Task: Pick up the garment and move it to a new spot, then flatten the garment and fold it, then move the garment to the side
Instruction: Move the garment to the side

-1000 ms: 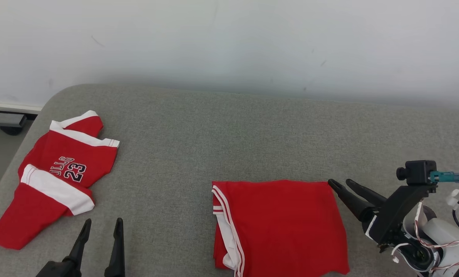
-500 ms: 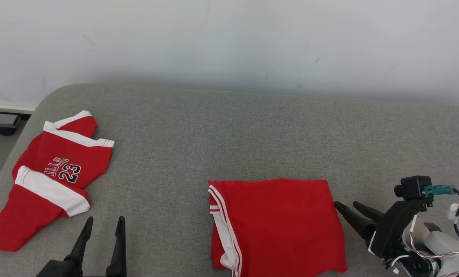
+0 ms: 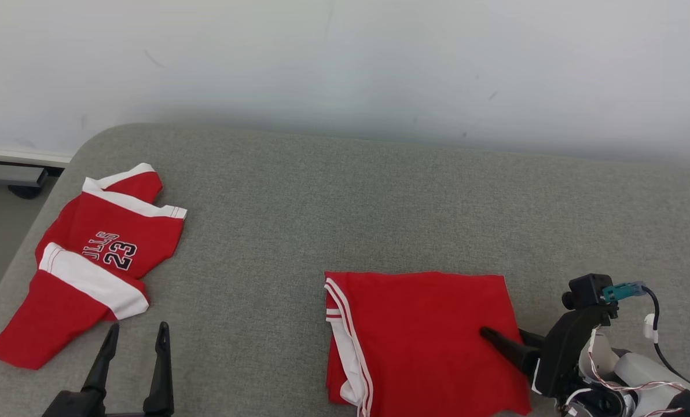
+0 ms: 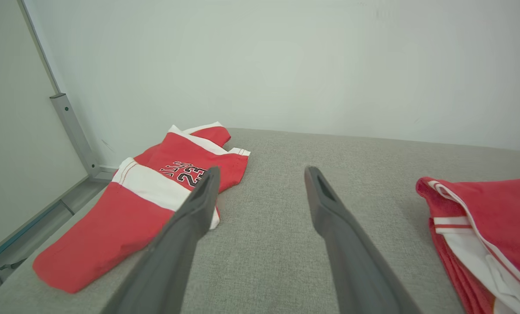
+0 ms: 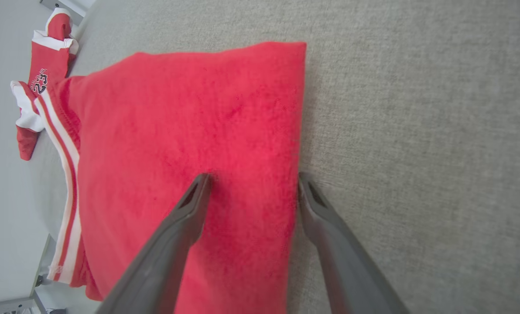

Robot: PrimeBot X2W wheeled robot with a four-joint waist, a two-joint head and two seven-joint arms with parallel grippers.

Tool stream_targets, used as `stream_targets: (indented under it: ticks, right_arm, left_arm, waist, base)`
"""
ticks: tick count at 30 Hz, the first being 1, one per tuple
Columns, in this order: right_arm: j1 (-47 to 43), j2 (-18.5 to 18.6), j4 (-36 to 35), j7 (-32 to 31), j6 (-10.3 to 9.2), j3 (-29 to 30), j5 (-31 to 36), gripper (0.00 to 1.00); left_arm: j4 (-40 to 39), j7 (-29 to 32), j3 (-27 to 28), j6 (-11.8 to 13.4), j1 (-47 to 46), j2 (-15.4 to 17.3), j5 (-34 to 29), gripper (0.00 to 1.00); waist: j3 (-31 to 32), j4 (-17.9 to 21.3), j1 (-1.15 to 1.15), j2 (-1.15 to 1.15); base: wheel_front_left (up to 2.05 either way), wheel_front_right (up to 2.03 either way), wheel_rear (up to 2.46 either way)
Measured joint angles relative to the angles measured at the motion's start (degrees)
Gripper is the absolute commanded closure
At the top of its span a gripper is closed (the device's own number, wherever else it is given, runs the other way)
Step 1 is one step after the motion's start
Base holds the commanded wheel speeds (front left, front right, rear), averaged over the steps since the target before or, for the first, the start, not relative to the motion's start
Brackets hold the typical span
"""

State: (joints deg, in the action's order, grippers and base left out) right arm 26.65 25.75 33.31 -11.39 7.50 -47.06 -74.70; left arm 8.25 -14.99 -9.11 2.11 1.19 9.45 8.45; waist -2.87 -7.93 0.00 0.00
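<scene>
The garment point(image 3: 420, 336) is a red piece with white side stripes, folded into a rough square on the grey padded surface point(image 3: 345, 202). My right gripper point(image 3: 504, 335) is open and low over its right edge. In the right wrist view the right gripper point(image 5: 253, 179) straddles that edge of the garment point(image 5: 190, 122): one finger point(image 5: 186, 218) lies on the red cloth, the other on the grey surface just beside it. My left gripper point(image 3: 137, 327) stands open at the lower left, holding nothing. In the left wrist view the left gripper point(image 4: 263, 170) points over bare grey fabric, with the garment point(image 4: 495, 218) off to its right.
A second red and white jersey point(image 3: 99, 255) marked 23 lies crumpled at the far left, near the surface's rounded left edge point(image 3: 9, 272). It also shows as the jersey point(image 4: 168, 183) just left of my left fingers. A pale wall point(image 3: 345, 58) stands behind.
My right gripper has moved left and down from beside the garment to over its right edge, still open. The left gripper has barely moved. The head view has shifted a little.
</scene>
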Motion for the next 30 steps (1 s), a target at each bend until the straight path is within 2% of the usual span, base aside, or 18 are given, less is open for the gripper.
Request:
stream_targets:
  ticks: [6,7,8,10,11,20,30]
  right_arm:
    - [-0.3,-0.4,-0.4,-2.1,0.00,0.1,-0.6,0.00]
    - [-0.4,-0.4,-0.5,-2.3,0.00,0.2,-0.7,0.12]
    - [-0.5,-0.3,-0.6,-2.5,0.00,0.3,-0.8,0.51]
    - [-0.5,-0.3,-1.1,-2.7,0.00,0.4,-0.8,0.78]
    - [-0.7,-0.3,-1.3,-2.7,0.00,0.5,-0.8,1.00]
    - [-1.1,1.0,-3.1,-0.9,0.00,2.5,-0.8,1.00]
    - [2.2,6.3,-2.7,0.3,0.00,6.1,1.3,1.00]
  left_arm:
    - [0.0,0.0,1.7,2.2,0.6,0.4,-1.0,0.00]
    - [0.3,0.0,2.0,2.6,0.7,0.9,-1.4,0.00]
    - [0.5,0.0,2.4,3.0,0.8,1.1,-1.5,0.00]
    - [1.0,0.0,2.9,3.5,1.0,1.4,-1.5,0.00]
    - [1.1,0.0,3.1,3.6,1.0,1.5,-1.5,0.00]
    - [0.5,0.0,3.9,3.9,1.6,1.5,-1.2,0.00]
    - [-0.4,0.0,4.6,3.8,2.1,1.3,-0.5,0.00]
  waist:
    - [0.1,-0.2,0.00,0.00]
    - [0.1,-0.1,0.00,0.00]
    - [0.1,-0.1,0.00,0.00]
    - [0.1,-0.1,0.00,0.00]
    - [0.1,-0.1,0.00,0.00]
    - [0.2,0.2,0.00,0.00]
    - [0.3,2.0,0.00,0.01]
  base:
    - [0.00,0.00,0.00]
    - [0.00,0.00,0.00]
    - [0.00,0.00,0.00]
    - [0.00,0.00,0.00]
    - [0.00,0.00,0.00]
    - [0.00,0.00,0.00]
    - [0.00,0.00,0.00]
